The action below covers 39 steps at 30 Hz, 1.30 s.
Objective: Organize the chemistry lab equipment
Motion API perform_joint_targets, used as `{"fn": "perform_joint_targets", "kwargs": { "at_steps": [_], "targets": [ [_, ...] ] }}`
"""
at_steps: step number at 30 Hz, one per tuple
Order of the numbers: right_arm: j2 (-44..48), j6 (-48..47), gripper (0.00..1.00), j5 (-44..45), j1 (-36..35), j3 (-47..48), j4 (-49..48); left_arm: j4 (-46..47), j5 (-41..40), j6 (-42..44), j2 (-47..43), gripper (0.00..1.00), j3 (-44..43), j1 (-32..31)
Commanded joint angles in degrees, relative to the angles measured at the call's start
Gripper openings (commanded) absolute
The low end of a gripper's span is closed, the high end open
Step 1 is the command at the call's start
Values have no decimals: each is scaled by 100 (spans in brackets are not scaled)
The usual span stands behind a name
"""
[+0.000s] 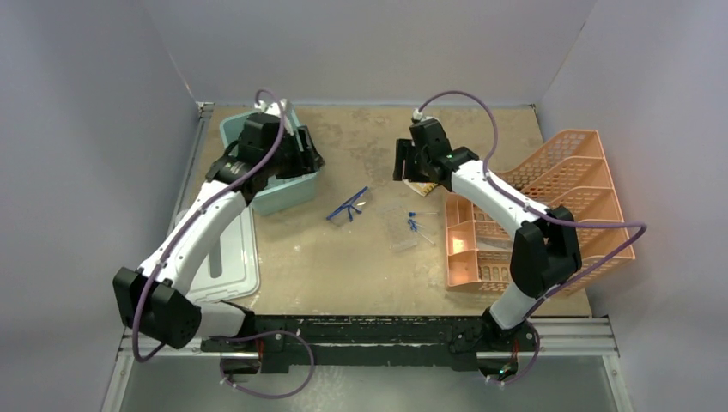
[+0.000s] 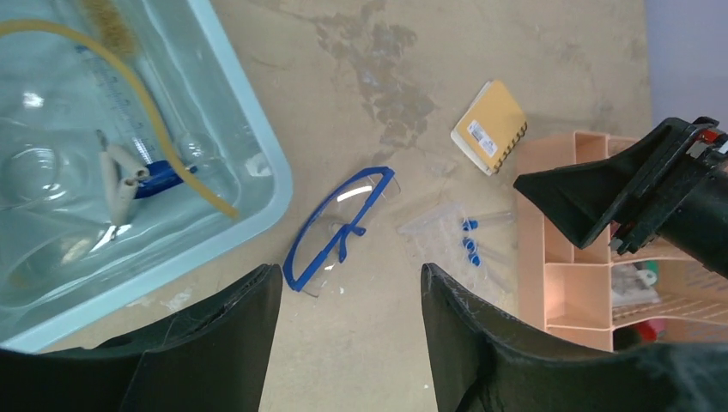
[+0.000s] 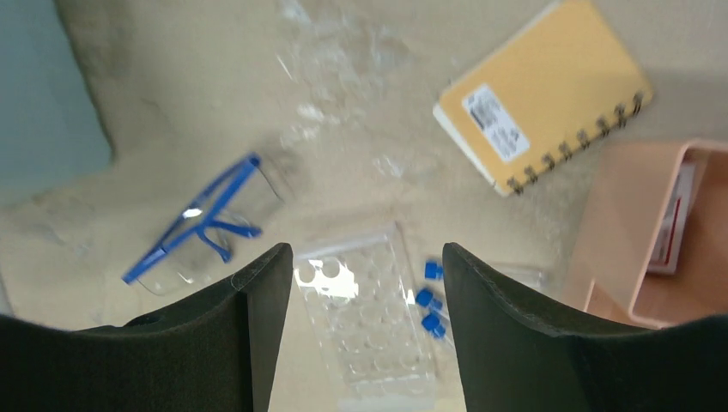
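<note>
Lying in the teal tub (image 2: 257,163) are the amber tubing (image 2: 142,114), the wire triangle (image 2: 120,172) and some clear glassware. The blue-framed goggles (image 2: 339,232), clear rack (image 3: 369,326) and blue-capped tubes (image 2: 470,245) sit on the table beside the orange tray (image 2: 562,257). The left gripper (image 2: 347,270) and right gripper (image 3: 367,257) hover spread wide, gripping nothing.

Spread fingers (image 3: 249,330) flank the clear rack (image 3: 365,330); blue-framed clear goggles (image 3: 202,225) beside it; yellow notebook (image 3: 541,94) beyond.
</note>
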State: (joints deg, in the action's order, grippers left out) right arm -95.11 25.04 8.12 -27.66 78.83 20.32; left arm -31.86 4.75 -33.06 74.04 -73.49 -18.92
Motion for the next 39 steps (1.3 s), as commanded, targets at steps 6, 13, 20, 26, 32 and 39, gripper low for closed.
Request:
{"fn": "perform_joint_targets", "kwargs": {
  "at_steps": [6,13,20,26,32,39],
  "targets": [
    [791,804,66,-142,48,-786,123,32,-458,887,1195,66,-261,-955],
    [1186,1108,65,-109,67,-1282,-81,-419,-895,1492,2565,57,-837,-1515],
    [1406,1129,65,-34,76,-1550,-50,-271,-523,2030,3408,47,-1097,-1536],
    [1485,1034,65,93,103,-1615,-18,-863,-970,2287,4096,52,-1724,-1527],
    [1265,989,65,46,126,-1524,-66,-858,-879,2365,4272,39,-1767,-1527],
    [1025,930,65,37,146,-1305,-70,-956,-763,2427,4275,20,-1779,-1518]
  ]
}}
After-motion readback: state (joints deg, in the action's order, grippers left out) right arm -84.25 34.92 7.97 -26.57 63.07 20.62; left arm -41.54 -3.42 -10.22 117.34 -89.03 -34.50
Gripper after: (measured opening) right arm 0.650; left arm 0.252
